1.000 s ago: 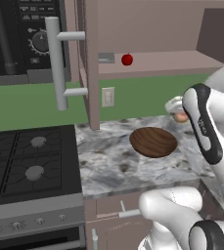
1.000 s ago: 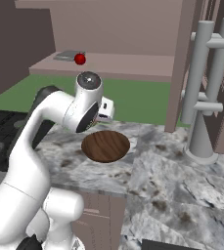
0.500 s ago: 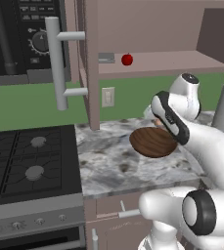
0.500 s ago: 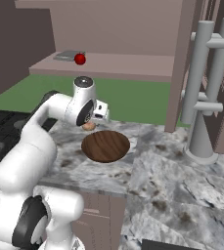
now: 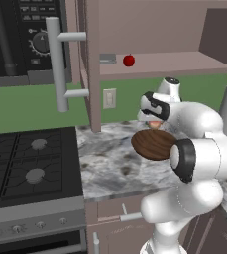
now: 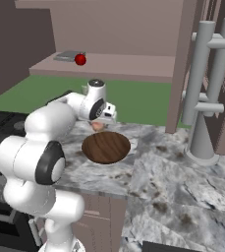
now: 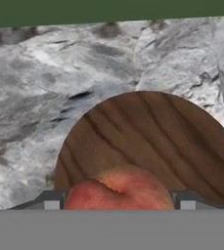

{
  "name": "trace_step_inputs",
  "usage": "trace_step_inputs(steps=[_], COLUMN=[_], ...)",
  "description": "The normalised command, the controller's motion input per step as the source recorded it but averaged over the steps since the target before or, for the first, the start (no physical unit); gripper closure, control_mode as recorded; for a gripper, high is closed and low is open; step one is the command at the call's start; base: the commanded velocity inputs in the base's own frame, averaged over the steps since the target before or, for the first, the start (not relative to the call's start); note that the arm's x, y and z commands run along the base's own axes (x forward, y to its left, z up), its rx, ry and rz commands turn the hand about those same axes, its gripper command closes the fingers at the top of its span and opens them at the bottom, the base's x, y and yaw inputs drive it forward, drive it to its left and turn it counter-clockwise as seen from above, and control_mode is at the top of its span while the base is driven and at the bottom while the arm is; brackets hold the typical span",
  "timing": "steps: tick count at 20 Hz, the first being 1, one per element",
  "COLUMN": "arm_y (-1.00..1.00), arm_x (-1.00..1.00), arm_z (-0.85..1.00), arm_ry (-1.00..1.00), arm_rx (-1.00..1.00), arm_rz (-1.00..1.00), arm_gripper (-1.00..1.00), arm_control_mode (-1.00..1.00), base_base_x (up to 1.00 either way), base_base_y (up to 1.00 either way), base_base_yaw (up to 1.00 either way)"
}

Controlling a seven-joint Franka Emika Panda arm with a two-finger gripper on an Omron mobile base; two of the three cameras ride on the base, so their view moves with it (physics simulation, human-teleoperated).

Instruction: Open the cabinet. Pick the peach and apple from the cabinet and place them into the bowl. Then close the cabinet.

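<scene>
Now holding the peach (image 7: 117, 189) in the tool (image 6: 98, 125), hovering at the bowl's (image 7: 147, 136) far rim — easing further over the middle, lowering close, then releasing gently.

Clearances and obstructions, counter and wall unit:

- Wide shallow dark brown wooden bowl (image 6: 105, 146): nothing lies inside on the visible surface; the approach from above is taken by the two-finger gripper (image 7: 117, 201), whose jaws are closed around the pale orange-pink peach (image 7: 118, 189) over the bowl's far rim.
- Grey-veined marble counter (image 6: 173, 172): bare stone on all sides of the bowl.
- Mauve-brown upper cabinet (image 5: 154, 30): front open; its left door (image 5: 87, 64), with a long grey bar handle (image 5: 60, 64), juts out over the counter's left end.
- Cabinet shelf (image 5: 169, 64): small bright red apple (image 5: 129, 60) beside a flat grey item (image 5: 107, 58); the rest of the shelf is bare.
- Right door (image 6: 202, 74) with grey bar handles stands out at the right.
</scene>
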Motion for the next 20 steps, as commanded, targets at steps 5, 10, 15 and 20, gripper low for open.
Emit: trace_step_inputs(steps=[5, 10, 15, 20], arm_y=[-0.1, -0.03, -0.1, -0.15], arm_x=[0.59, 0.04, 0.0, 0.01], arm_z=[-0.61, -0.16, -0.47, -0.34], arm_ry=[0.01, 0.0, 0.0, -0.01], arm_rx=[-0.01, 0.0, -0.04, -0.01], arm_rz=[0.0, 0.0, 0.0, 0.0], arm_gripper=[1.0, 1.0, 1.0, 1.0], arm_control_mode=[-1.0, -1.0, -1.0, -1.0], base_base_x=[0.0, 0.0, 0.0, 0.0], base_base_y=[0.0, 0.0, 0.0, 0.0], base_base_yaw=[0.0, 0.0, 0.0, 0.0])
